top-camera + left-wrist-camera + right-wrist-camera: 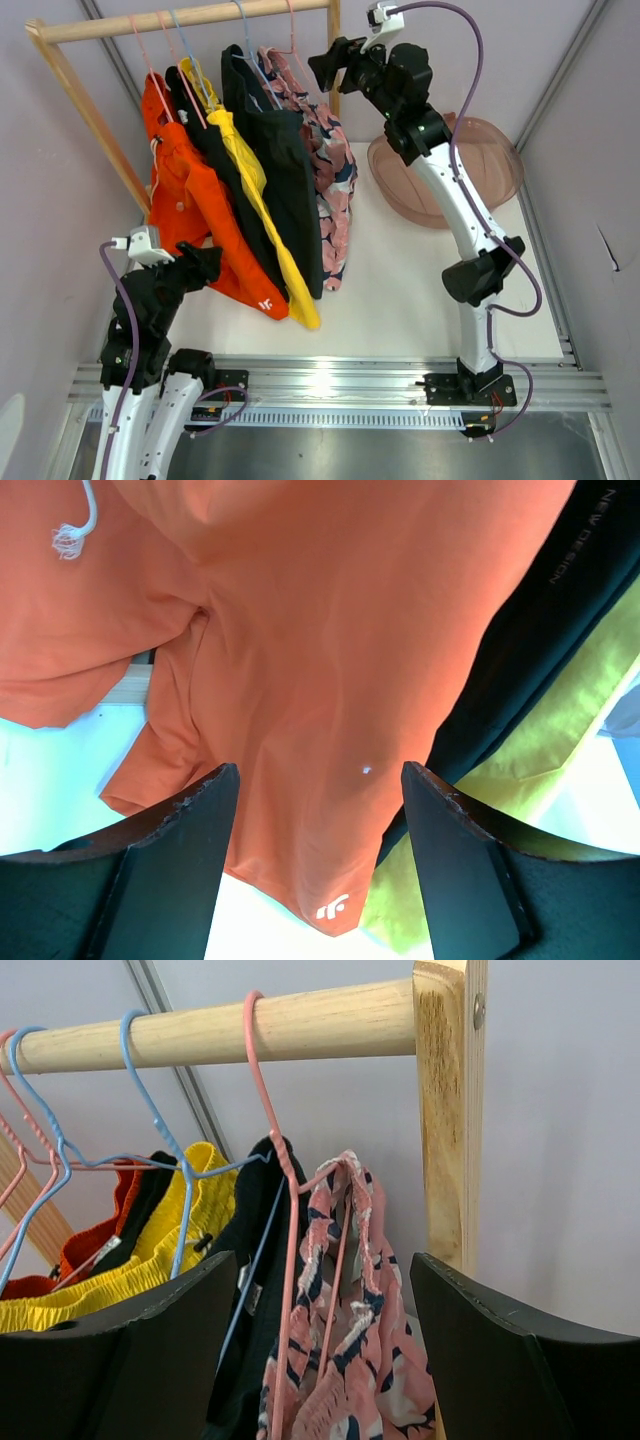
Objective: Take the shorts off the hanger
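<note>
Five shorts hang on hangers from a wooden rail [190, 20]: orange [195, 210], black [225, 185], yellow [255, 190], black [290, 190] and pink floral [338, 190]. My left gripper [205, 262] is open and low beside the orange shorts' hem. In the left wrist view the orange shorts [330, 630] hang between and beyond its fingers [190, 830], with a white logo at the hem. My right gripper [325, 65] is open and raised near the rail's right end. In the right wrist view the pink floral shorts [350, 1340] on a pink hanger [270, 1140] lie ahead of its open jaws.
The rack's right post [445, 1110] stands just right of the floral shorts. A pink translucent bowl [470, 170] sits at the back right of the white table [400, 290]. Grey walls close in both sides. A blue hanger [150, 1110] carries the neighbouring black shorts.
</note>
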{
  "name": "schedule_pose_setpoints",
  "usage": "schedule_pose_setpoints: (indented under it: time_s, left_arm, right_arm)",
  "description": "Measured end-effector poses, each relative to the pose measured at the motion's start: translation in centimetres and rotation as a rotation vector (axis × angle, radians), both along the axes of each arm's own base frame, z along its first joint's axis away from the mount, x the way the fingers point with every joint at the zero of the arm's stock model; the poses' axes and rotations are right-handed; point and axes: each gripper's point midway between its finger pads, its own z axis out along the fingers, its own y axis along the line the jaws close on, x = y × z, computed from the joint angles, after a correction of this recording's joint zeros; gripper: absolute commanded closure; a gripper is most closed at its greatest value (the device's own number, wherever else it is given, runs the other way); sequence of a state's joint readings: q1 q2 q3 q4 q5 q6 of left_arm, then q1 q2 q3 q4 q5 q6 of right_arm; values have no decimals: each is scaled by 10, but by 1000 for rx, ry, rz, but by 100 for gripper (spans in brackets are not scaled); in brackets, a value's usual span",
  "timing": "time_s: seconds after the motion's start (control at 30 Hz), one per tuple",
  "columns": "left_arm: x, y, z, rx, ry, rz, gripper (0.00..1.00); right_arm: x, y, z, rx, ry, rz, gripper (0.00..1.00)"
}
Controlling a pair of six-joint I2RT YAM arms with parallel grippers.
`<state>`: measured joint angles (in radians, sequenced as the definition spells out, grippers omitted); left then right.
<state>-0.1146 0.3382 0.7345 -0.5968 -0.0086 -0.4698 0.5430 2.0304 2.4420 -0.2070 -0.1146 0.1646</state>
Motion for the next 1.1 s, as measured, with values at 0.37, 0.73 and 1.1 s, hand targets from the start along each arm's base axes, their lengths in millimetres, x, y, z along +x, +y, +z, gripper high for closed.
schedule_pose_setpoints:
  time_s: [0.37,0.73,1.1]
  left_arm:
    - [-2,-2,4,-5,-22,-15,28]
    - [-3,-3,5,-6,-27,-17,28]
    - [-2,-3,5,-6,-27,-17,28]
  right_arm:
    - [11,41,-12,35,-19,55,30]
    - [23,53,-41,4,24,59,44]
    - [32,48,-48,6,36,56,73]
